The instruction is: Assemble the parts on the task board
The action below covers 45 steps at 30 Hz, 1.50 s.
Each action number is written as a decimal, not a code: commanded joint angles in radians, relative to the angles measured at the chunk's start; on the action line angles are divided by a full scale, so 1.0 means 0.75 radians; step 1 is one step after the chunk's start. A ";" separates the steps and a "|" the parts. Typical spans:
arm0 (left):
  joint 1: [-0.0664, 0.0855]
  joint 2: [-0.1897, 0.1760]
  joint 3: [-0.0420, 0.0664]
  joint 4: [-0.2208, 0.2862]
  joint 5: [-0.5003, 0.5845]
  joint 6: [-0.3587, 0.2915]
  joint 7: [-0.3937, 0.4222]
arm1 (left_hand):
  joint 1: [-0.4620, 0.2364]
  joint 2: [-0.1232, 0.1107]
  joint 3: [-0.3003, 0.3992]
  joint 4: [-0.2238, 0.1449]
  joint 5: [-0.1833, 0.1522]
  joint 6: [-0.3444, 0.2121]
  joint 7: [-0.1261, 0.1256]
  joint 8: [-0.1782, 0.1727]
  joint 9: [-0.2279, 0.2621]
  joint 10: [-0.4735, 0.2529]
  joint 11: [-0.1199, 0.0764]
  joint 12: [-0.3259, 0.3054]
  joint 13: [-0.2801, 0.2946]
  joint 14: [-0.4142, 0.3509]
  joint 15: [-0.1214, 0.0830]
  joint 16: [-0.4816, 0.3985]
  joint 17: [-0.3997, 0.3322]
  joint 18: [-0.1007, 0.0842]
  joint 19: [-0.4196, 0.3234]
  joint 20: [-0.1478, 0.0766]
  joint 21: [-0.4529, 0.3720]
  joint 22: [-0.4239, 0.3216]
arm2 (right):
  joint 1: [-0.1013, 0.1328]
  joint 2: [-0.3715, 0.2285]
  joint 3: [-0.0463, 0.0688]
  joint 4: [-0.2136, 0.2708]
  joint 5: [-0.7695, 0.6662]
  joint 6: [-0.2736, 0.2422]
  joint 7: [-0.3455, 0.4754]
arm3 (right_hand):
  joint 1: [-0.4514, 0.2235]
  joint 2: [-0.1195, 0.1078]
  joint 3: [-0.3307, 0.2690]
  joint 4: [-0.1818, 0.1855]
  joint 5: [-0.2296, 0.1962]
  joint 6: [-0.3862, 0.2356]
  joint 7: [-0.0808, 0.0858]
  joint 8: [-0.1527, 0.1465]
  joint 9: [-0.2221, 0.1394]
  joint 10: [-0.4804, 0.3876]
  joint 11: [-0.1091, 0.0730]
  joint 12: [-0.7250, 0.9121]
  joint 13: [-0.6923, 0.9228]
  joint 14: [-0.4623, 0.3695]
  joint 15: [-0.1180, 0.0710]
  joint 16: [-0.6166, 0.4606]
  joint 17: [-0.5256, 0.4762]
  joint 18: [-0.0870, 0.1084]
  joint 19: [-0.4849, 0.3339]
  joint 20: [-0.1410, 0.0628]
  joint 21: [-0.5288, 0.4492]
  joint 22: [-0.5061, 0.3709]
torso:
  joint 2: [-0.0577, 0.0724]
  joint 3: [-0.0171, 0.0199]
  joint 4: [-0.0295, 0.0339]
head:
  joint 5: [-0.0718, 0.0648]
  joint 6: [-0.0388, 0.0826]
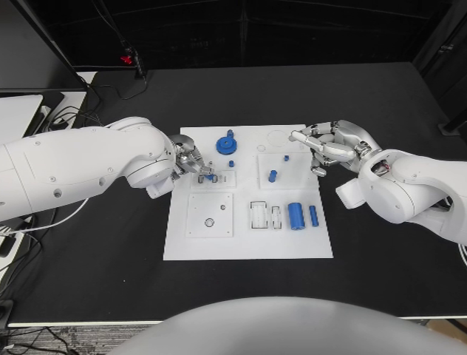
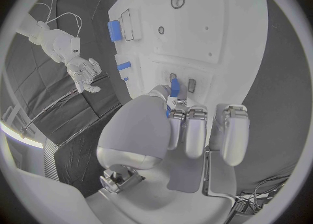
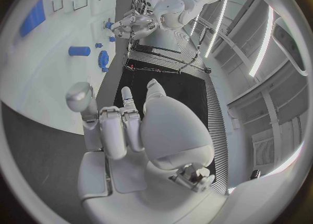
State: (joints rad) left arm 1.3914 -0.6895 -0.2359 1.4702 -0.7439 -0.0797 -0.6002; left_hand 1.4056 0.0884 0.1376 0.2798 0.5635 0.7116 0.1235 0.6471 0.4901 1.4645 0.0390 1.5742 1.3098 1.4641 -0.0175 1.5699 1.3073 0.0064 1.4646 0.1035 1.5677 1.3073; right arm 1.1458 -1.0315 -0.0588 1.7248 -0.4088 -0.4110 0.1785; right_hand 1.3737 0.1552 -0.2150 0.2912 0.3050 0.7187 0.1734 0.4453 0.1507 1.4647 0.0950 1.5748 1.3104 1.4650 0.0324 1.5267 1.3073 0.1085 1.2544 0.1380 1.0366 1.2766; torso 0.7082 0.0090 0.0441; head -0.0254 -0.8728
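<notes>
1. Nearest the camera on the board point(image 1: 250, 248) lie two loose blue parts in its near right quarter: a thick cylinder point(image 1: 296, 216) and, just beside it toward the right edge, a thin pin point(image 1: 313, 215). Both have their long axes running from the near edge toward the far edge.
2. White slotted blocks point(image 1: 259, 214) sit just left of the cylinder.
3. A square plate point(image 1: 210, 215) with two small holes lies in the near left quarter of the board.
4. The left hand point(image 1: 191, 164) reaches over the left edge of the board at its middle. In the left wrist view its fingertips point(image 2: 177, 101) pinch a small blue part point(image 2: 174, 85) at a slotted fixture point(image 1: 219, 178); the part's long axis stands roughly upright to the board.
5. A blue gear point(image 1: 227, 143) stands near the far edge, left of centre, with a stub pointing up.
6. A short blue peg point(image 1: 273, 176) stands in the square plate right of centre, and a smaller peg point(image 1: 287, 157) sits just beyond it.
7. The right hand point(image 1: 335, 146) hovers over the far right corner of the board, fingers loosely curled and apart, grasping nothing that shows.
8. The board lies in the middle of the table point(image 1: 383, 103).
</notes>
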 commanded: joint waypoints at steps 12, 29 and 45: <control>0.000 0.011 0.001 -0.004 0.003 0.033 0.000 | 0.003 0.006 0.003 0.005 0.008 0.052 -0.042 -0.001 0.001 0.142 -0.009 -0.005 0.348 0.142 -0.011 0.001 0.351 -0.009 0.142 -0.003 0.004 0.351 | 0.001 0.000 0.001 0.003 0.001 0.004 0.010 | 0.005 0.012 -0.009 0.001 0.010 -0.010 0.002 0.011 0.001 0.141 0.004 -0.005 0.347 0.073 0.000 -0.005 0.240 0.025 -0.010 0.002 -0.010 -0.003 | 0.000 0.0003 -0.0002 | -0.001 0.000; -0.003 0.015 0.001 -0.004 0.003 0.042 -0.006 | 0.001 0.003 0.001 0.008 0.009 0.052 -0.041 -0.002 0.001 0.142 -0.008 -0.005 0.348 0.142 -0.011 0.001 0.351 -0.009 0.142 -0.003 0.004 0.351 | 0.001 -0.001 0.001 0.003 0.001 0.004 0.010 | 0.005 0.012 -0.009 0.001 0.010 -0.010 0.002 0.011 0.001 0.141 0.004 -0.005 0.347 0.073 0.000 -0.005 0.240 0.025 -0.010 0.002 -0.010 -0.003 | 0.001 0.0000 0.0005 | -0.004 0.000; -0.004 0.004 0.001 0.005 0.003 -0.017 0.027 | 0.003 0.001 0.002 0.007 0.012 0.052 -0.042 -0.003 0.001 0.142 -0.009 -0.005 0.348 0.142 -0.011 0.001 0.351 -0.009 0.142 -0.003 0.004 0.351 | 0.001 -0.002 0.001 0.003 0.001 0.003 0.010 | 0.005 0.012 -0.009 0.001 0.010 -0.010 0.002 0.011 0.001 0.141 0.004 -0.005 0.347 0.073 0.000 -0.005 0.240 0.025 -0.010 0.002 -0.010 -0.003 | 0.000 0.0000 0.0019 | -0.005 0.000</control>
State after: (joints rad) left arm 1.3885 -0.6858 -0.2352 1.4717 -0.7434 -0.0702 -0.5961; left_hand 1.4033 0.0858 0.1336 0.2833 0.5666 0.7116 0.1236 0.6420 0.4891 1.4664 0.0371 1.5760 1.3099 1.4642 -0.0175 1.5699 1.3073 0.0064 1.4646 0.1035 1.5677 1.3073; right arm 1.1458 -1.0326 -0.0588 1.7251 -0.4088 -0.4110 0.1785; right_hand 1.3737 0.1552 -0.2150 0.2911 0.3101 0.7187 0.1734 0.4493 0.1507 1.4647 0.0950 1.5746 1.3105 1.4650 0.0324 1.5268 1.3073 0.1085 1.2544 0.1380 1.0328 1.2757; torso 0.7085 0.0092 0.0453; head -0.0277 -0.8728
